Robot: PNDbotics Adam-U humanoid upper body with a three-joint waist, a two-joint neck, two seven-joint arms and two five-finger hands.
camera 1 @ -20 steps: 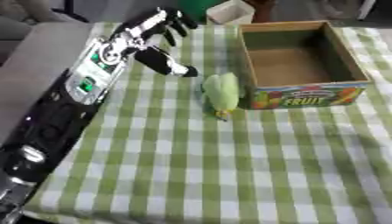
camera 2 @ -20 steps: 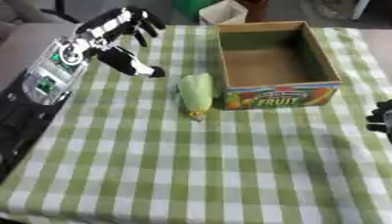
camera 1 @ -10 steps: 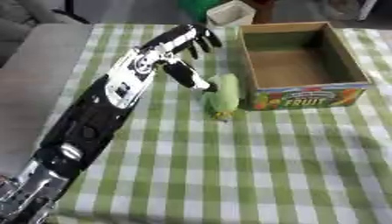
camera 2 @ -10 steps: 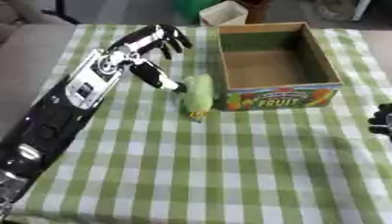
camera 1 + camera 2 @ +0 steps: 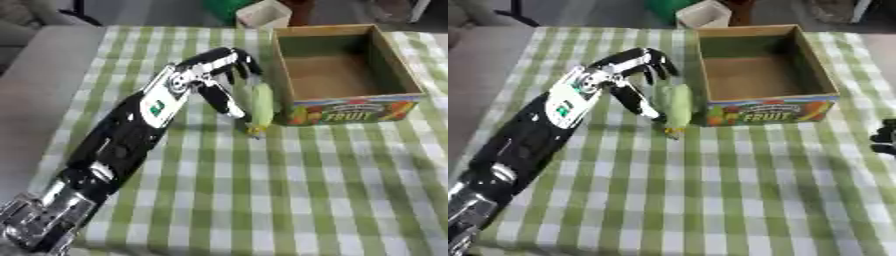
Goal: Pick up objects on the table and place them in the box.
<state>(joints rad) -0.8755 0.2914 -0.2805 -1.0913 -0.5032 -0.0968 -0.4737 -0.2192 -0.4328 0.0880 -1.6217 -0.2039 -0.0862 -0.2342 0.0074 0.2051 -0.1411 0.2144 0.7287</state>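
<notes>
Green-and-white checked cloth covers the table (image 5: 262, 200). On it, toward the far right, stands the cardboard box (image 5: 346, 75), open at the top, with a printed fruit band and the word FRUIT on its near wall; I see nothing inside but its brown floor.

Task object: an ear of corn (image 5: 261, 106) in pale green husk, lying on the cloth lengthwise, its yellowish tip toward me, just beside the box's near left corner. Whether husk and box wall touch I cannot tell.

My left hand (image 5: 214, 67) reaches in from the lower left across the cloth and sits at the corn's left side. Its fingers (image 5: 651, 59) are spread and lightly bent, tips pointing toward the far end of the corn and the box's left wall; the thumb (image 5: 220, 104) runs down along the corn's left flank, right against it or very nearly so. The hand is not closed round the corn; the corn rests on the cloth.

My right hand (image 5: 884, 137) shows only as a dark shape at the right edge of the right eye view, well apart from the box. State of its fingers: cannot tell.
</notes>
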